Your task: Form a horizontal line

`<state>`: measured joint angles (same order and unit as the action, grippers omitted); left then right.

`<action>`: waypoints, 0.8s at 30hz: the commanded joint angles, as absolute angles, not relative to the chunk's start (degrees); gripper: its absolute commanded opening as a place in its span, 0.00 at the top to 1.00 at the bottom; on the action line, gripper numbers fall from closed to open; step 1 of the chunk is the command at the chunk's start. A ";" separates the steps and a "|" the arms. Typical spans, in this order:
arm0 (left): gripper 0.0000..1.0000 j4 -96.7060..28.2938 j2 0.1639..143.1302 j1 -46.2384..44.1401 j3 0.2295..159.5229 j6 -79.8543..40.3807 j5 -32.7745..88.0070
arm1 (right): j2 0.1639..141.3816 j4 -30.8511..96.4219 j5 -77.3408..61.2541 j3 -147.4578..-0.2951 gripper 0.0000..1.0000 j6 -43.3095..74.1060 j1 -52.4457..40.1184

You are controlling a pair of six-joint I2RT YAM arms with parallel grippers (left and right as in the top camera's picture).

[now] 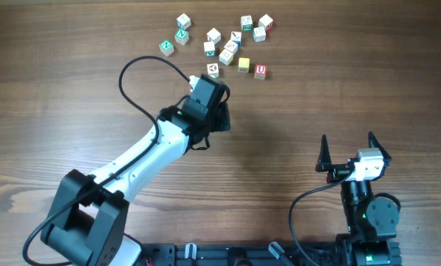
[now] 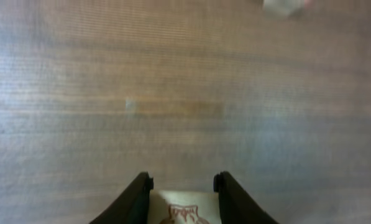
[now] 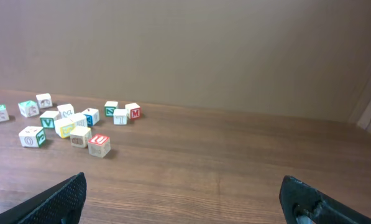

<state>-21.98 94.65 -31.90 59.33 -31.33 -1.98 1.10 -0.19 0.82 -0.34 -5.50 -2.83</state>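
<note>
Left end effector (image 2: 183, 180) is clenched on the picture cube (image 2: 184, 210) (ready for carrying). The right end effector (image 1: 348, 142) gapes idle at 5 o'clock. The U cube (image 1: 260, 71) sits at the pile's (image 1: 230, 46) 5 o'clock, line unformed.

Overhead straight down on table (image 1: 294, 111), left wrist close above it, right wrist low, facing overhead's cubes (image 3: 66, 128)

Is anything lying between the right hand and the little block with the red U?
Nothing visible: bare table runs from the open right hand to the red U block. The left hand, gripping a picture block, is off to the side.
</note>
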 commanded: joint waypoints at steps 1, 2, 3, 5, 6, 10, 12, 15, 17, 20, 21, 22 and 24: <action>0.68 -16.40 94.56 -31.99 57.98 -33.69 -6.15 | 0.60 -0.34 -0.08 -0.30 0.00 -6.00 -2.98; 0.67 -14.63 95.48 -31.99 57.98 -33.58 -6.28 | 0.60 -0.34 -0.05 -0.30 0.00 -6.00 -2.98; 0.67 -13.56 96.05 -31.99 57.98 -33.47 -6.55 | 0.60 -0.34 -0.05 -0.30 0.00 -6.00 -2.98; 0.66 -11.73 97.62 -31.99 57.98 -33.43 -8.03 | 0.60 -0.34 -0.05 -0.30 0.00 -6.00 -3.01; 0.65 -11.11 98.26 -31.99 57.98 -33.43 -8.75 | 0.60 -0.32 -0.05 -0.30 0.00 -5.98 -2.98; 0.65 -8.36 101.89 -31.99 57.98 -33.17 -11.60 | 0.60 -0.34 -0.05 -0.30 0.00 -5.98 -2.98; 0.64 -7.31 103.46 -31.99 57.98 -32.18 -12.14 | 0.60 -0.32 -0.05 -0.30 0.00 -6.00 -2.98; 0.64 -4.93 105.86 -31.99 57.98 -30.00 -12.40 | 0.60 -0.34 -0.08 -0.30 0.00 -5.98 -2.98; 0.64 -3.84 106.76 -31.99 57.98 -30.02 -13.21 | 0.60 -0.34 -0.08 -0.30 0.00 -6.00 -3.01; 0.64 -2.04 107.83 -31.99 57.98 -30.00 -13.23 | 0.60 -0.32 -0.08 -0.30 0.01 -5.98 -2.98; 0.64 -1.50 108.33 -31.97 57.98 -30.00 -14.13 | 0.60 -0.34 -0.05 -0.30 0.00 -6.00 -2.98; 0.64 -1.34 108.55 -31.97 57.98 -30.00 -14.85 | 0.60 -0.32 -0.05 -0.30 0.00 -6.02 -3.01; 0.64 -1.02 109.16 -31.92 57.98 -30.00 -16.49 | 0.60 -0.34 -0.05 -0.30 0.00 -6.00 -2.98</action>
<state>-1.61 107.48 -31.92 58.39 -30.89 -12.58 1.10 -0.19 0.82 -0.34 -5.50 -2.83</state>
